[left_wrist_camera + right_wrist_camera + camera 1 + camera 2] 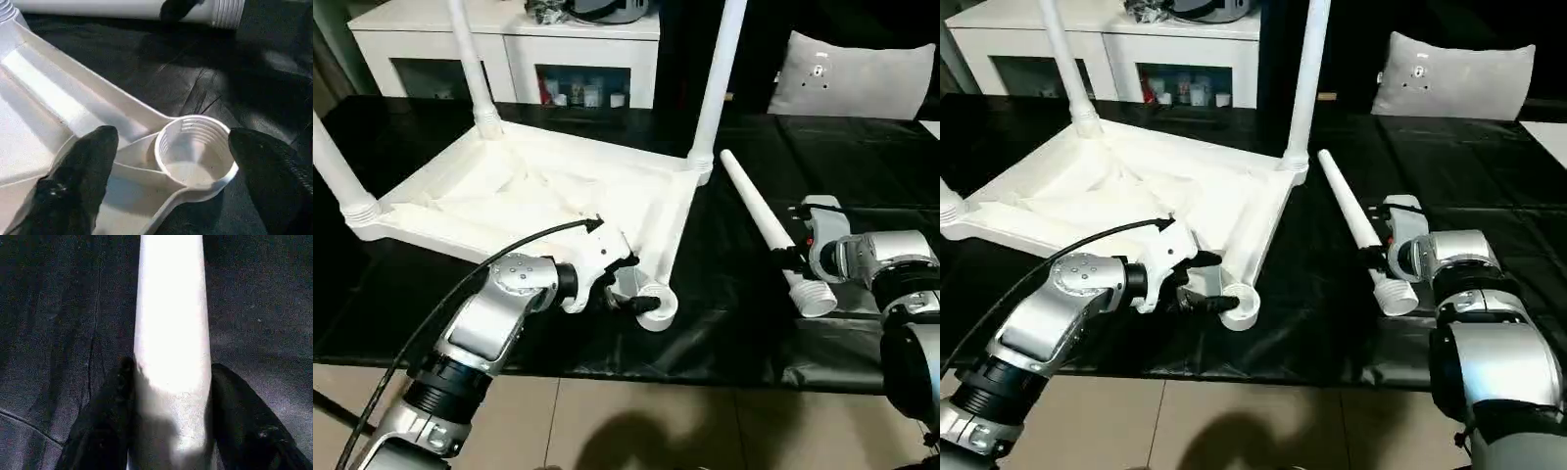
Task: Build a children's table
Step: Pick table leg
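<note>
While unmarked, white tabletop (538, 196) upturned.

Black sheeting (724, 323) covers the work surface, beige tiled floor (656, 421) lies near, with a white glass-door cabinet (509, 44) far left and a grey cushion (857, 78) far right.
</note>
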`<state>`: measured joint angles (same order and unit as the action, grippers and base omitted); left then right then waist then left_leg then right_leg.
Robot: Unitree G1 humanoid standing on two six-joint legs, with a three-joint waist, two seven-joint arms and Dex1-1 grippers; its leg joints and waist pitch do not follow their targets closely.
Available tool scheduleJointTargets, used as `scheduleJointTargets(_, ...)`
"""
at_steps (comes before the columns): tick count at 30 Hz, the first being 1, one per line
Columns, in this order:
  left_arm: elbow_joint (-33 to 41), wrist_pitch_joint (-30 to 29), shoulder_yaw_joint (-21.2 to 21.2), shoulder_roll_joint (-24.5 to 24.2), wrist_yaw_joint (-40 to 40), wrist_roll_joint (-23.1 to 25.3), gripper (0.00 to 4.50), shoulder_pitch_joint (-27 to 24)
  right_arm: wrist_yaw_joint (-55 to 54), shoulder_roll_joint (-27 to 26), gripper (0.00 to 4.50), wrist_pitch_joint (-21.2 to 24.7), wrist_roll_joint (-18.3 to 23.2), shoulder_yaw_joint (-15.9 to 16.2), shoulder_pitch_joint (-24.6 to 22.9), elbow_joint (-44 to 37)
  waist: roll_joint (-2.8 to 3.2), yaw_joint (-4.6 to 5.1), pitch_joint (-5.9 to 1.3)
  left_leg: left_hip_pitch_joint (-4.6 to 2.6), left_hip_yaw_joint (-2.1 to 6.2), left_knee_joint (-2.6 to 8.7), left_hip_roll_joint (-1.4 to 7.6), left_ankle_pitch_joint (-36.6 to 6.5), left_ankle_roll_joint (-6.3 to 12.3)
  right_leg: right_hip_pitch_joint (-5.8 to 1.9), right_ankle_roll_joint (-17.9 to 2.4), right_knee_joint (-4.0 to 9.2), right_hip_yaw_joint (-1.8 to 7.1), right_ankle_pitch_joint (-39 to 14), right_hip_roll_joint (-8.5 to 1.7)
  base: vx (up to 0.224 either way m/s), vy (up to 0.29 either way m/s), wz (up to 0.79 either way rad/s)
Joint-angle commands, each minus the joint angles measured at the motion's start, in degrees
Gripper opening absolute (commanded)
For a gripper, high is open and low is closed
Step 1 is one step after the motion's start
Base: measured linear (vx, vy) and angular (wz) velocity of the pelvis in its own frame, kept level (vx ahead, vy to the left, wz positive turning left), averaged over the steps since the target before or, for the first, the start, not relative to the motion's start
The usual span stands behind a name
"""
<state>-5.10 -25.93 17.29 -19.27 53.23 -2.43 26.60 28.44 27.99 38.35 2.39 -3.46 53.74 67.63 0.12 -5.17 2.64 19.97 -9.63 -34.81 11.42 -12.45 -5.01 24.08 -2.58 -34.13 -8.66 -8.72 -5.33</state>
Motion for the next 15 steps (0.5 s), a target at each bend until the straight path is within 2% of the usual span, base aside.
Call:
scheduleJointTargets(1,0.0,0.34,0.54,0.01,-0.36,0.31,4.46,0.44,-0.91,0.15,1.86,0.43,1.4,-1.51,-1.83,0.2,-0.72,-0.19,-3.91,0.59,-0.13,3.35,1.47,-4.65,3.55,-4.23,-8.26,3.97,3.39,-18.4,-3.49,0.0,0.0,0.0)
scheduleJointTargets(2,-0.2,0.54,0.65,0.1,-0.48,0.3,4.46,0.46,-2.05,0.39,1.86,-0.01,2.43,-3.02,-2.26,-0.26,-0.8,-0.16,-3.9,0.62,-0.15,3.35,1.44,-4.64,3.52,-4.23,-8.06,4.02,3.4,-18.53,-3.46,0.0,0.0,0.0)
scheduleJointTargets(3,-0.23,0.57,0.65,0.13,-0.51,0.26,4.5,0.47,-2.22,0.43,1.86,-0.15,2.58,-3.26,-2.35,-0.37,-0.3,-0.14,-3.85,0.5,-0.1,3.38,1.46,-5.13,3.27,-4.14,-7.98,4.22,3.35,-18.81,-3.42,0.0,0.0,0.0)
scheduleJointTargets(4,-0.52,1.01,0.4,0.48,-0.89,0.0,4.5,0.57,-3.27,0.59,1.86,-1.86,4.49,-5.8,-3.25,-2.19,-0.48,-0.09,-3.86,0.5,-0.09,3.38,1.44,-5.61,3.14,-4.19,-7.81,4.21,3.28,-19.12,-3.39,0.0,0.0,0.0)
scheduleJointTargets(5,-0.63,1.19,0.27,0.63,-1.08,-0.13,4.5,0.62,-3.61,0.63,1.86,-2.64,5.36,-6.92,-3.65,-3.1,-0.24,-0.17,-3.86,0.44,-0.08,3.39,1.44,-6.01,3.07,-4.2,-7.3,4.42,3.29,-19.34,-3.48,0.0,0.0,0.0)
scheduleJointTargets(6,-1.0,1.75,0.04,0.81,-1.44,-0.17,4.5,0.85,-4.62,0.37,1.86,-4.61,9.07,-11.51,-4.4,-6.39,0.39,-0.26,-3.88,0.4,0.06,3.42,1.43,-6.19,2.94,-4.23,-7.2,4.33,3.28,-19.18,-3.5,0.0,0.0,0.0)
scheduleJointTargets(7,-1.26,2.12,-0.08,0.86,-1.59,-0.13,4.5,0.99,-5.26,0.08,1.86,-5.66,11.41,-14.49,-4.82,-8.54,-0.26,-0.18,-4.09,0.43,0.04,3.39,1.38,-6.21,3.05,-4.33,-6.8,4.26,3.25,-18.64,-3.49,0.0,0.0,0.0)
scheduleJointTargets(8,-1.41,2.22,-0.11,0.9,-1.65,-0.1,4.5,1.11,-6.12,-0.14,1.85,-6.23,12.3,-15.84,-5.02,-9.71,-0.23,-0.19,-4.09,0.51,0.06,3.46,1.26,-5.91,3.29,-4.42,-6.79,4.29,3.22,-18.46,-3.38,0.0,0.0,0.0)
scheduleJointTargets(9,-1.96,2.59,-0.22,1.03,-1.87,0.01,4.5,1.51,-9.34,-0.94,1.85,-8.23,15.31,-20.57,-5.76,-13.89,-0.09,-0.23,-4.0,0.54,-0.04,3.46,1.15,-5.64,3.57,-4.35,-6.3,4.54,3.25,-18.76,-3.37,0.0,0.0,0.0)
scheduleJointTargets(10,-2.15,2.75,-0.21,1.08,-1.91,0.06,4.5,1.71,-8.8,-2.11,1.85,-10.08,17.34,-22.73,-6.71,-17.42,-0.01,-0.31,-4.14,0.62,0.06,3.42,1.01,-5.07,3.61,-4.47,-5.72,4.34,3.16,-18.88,-3.34,0.0,0.0,0.0)
scheduleJointTargets(12,-2.42,3.15,-0.3,1.39,-2.09,-0.05,4.5,2.08,-7.11,-4.83,1.85,-12.67,21.65,-26.31,-8.07,-24.18,0.22,-0.36,-4.14,0.65,0.03,3.39,0.96,-4.48,4.07,-4.39,-5.37,4.39,3.05,-18.95,-3.3,0.0,0.0,0.0)
scheduleJointTargets(13,-2.45,3.23,-0.33,1.52,-2.16,-0.09,4.5,2.14,-6.8,-5.34,1.85,-13.33,22.39,-26.87,-8.24,-25.24,0.14,-0.38,-4.12,0.65,-0.13,3.39,0.9,-4.23,4.58,-4.32,-5.03,4.53,3.09,-18.93,-3.25,0.0,0.0,0.0)
scheduleJointTargets(14,-2.68,3.65,-0.63,2.1,-2.54,-0.44,4.5,2.38,-5.85,-7.55,1.85,-15.33,24.54,-27.91,-9.33,-30.18,0.58,-0.42,-4.18,0.69,0.0,3.44,0.9,-3.97,4.67,-4.38,-5.17,4.37,3.01,-18.81,-3.25,0.0,0.0,0.0)
scheduleJointTargets(15,-2.68,3.66,-0.64,2.12,-2.55,-0.45,4.5,2.39,-5.82,-7.61,1.85,-15.38,24.6,-27.93,-9.37,-30.32,0.5,-0.37,-4.16,0.67,-0.1,3.44,0.95,-3.98,5.05,-4.24,-4.91,4.6,2.97,-18.75,-3.17,0.0,0.0,0.0)
